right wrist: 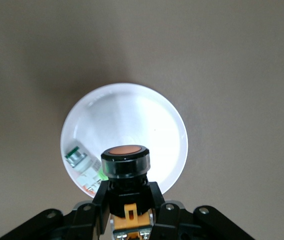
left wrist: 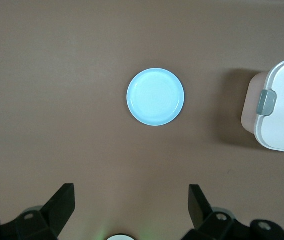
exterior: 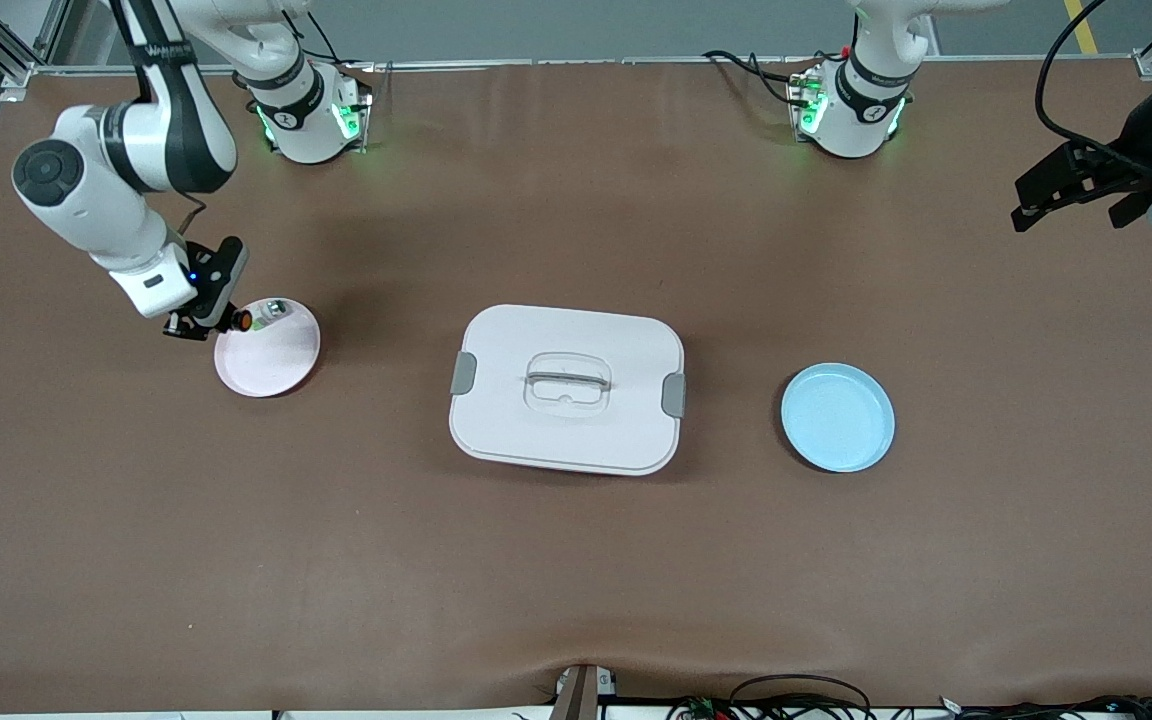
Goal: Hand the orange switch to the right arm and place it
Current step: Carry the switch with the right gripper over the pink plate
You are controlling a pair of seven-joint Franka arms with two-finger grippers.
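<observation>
My right gripper (exterior: 219,322) is shut on the orange switch (right wrist: 125,162), a stubby black cylinder with a round orange button end. The orange switch (exterior: 242,320) hangs over the rim of the pink plate (exterior: 276,360) at the right arm's end of the table. On that plate (right wrist: 147,120) lies a small white-and-green part (right wrist: 81,167). My left gripper (exterior: 1076,190) is open and empty, raised above the table's edge at the left arm's end; its fingers (left wrist: 61,205) stand wide apart.
A white lidded box (exterior: 566,388) with grey clasps sits mid-table. A light blue plate (exterior: 837,417) lies between the box and the left arm's end, also seen as the blue plate (left wrist: 155,97) in the left wrist view.
</observation>
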